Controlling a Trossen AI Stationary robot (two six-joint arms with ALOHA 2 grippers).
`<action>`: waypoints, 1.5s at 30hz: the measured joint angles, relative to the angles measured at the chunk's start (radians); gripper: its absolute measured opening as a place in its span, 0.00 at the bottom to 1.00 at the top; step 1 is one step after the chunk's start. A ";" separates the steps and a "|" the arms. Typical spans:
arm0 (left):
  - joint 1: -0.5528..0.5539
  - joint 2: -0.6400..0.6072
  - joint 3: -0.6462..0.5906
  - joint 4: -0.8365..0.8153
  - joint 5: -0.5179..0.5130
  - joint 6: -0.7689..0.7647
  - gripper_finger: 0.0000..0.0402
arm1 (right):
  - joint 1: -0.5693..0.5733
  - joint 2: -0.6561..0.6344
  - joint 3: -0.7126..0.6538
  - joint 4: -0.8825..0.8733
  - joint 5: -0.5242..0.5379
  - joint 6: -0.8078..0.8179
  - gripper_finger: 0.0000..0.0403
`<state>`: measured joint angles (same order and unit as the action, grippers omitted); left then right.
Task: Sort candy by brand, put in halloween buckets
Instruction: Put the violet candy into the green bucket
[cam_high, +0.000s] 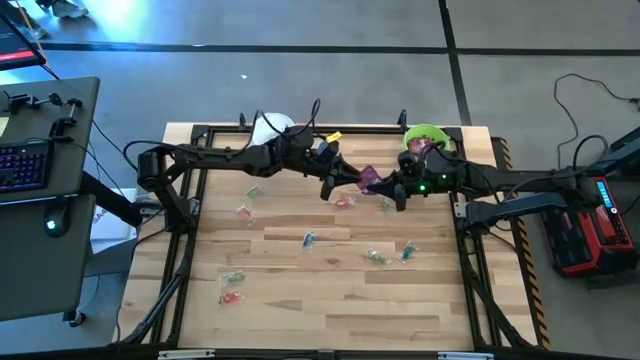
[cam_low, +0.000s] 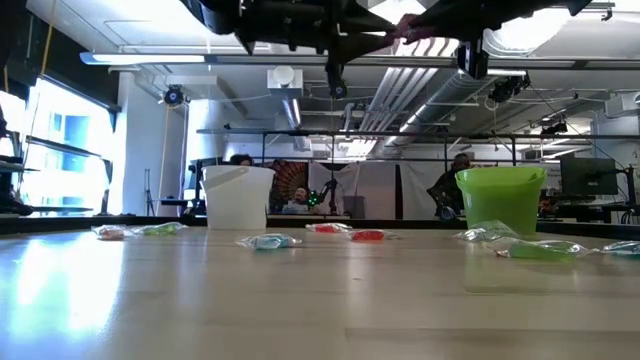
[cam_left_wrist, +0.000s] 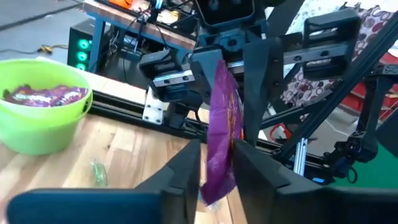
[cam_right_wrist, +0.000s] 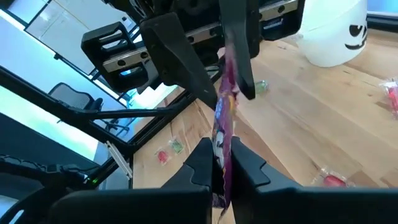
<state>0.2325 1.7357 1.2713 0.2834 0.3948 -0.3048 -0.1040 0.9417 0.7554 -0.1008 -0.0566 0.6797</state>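
Note:
A magenta-purple candy packet (cam_high: 368, 178) hangs in the air over the far middle of the table, between my two grippers. My right gripper (cam_right_wrist: 222, 165) (cam_high: 392, 190) comes from the right and is shut on it. My left gripper (cam_left_wrist: 217, 162) (cam_high: 342, 188) faces it from the left and is open, its fingers on either side of the packet's (cam_left_wrist: 221, 112) other end. The lime green bucket (cam_high: 425, 137) stands at the far edge and holds magenta packets (cam_left_wrist: 43, 96). The white bucket (cam_high: 270, 130) stands at the far left. Small clear-wrapped candies (cam_high: 308, 240) lie scattered on the table. My right gripper pinches the packet's near end (cam_right_wrist: 219, 140) between its two fingers, coming level from the table's right side. The packet is lifted clear and stretches on toward my left gripper. My left gripper: the packet lies close against one finger (cam_left_wrist: 252, 165), with a gap to the other; I cannot tell whether it touches.
Clear-wrapped green, red and bluish pieces lie across the middle and near left of the table (cam_high: 378, 257) (cam_high: 232, 296) (cam_high: 247, 212), one red piece (cam_high: 345, 203) just below the grippers. A black frame (cam_high: 200, 130) runs round the table. The near half has free room.

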 joint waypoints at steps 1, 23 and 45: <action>0.001 -0.011 0.000 -0.015 -0.001 0.011 0.24 | 0.000 0.000 0.009 -0.010 0.000 -0.006 0.02; 0.002 -0.086 0.000 -0.182 -0.090 0.071 0.37 | -0.064 -0.001 0.386 -0.820 0.409 -0.036 0.02; -0.026 -0.086 0.000 -0.181 -0.149 0.100 0.37 | -0.641 0.037 0.240 -0.926 0.236 -0.161 0.02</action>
<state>0.2066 1.6501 1.2713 0.1028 0.2459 -0.2043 -0.7449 0.9789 0.9958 -1.0263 0.1794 0.5186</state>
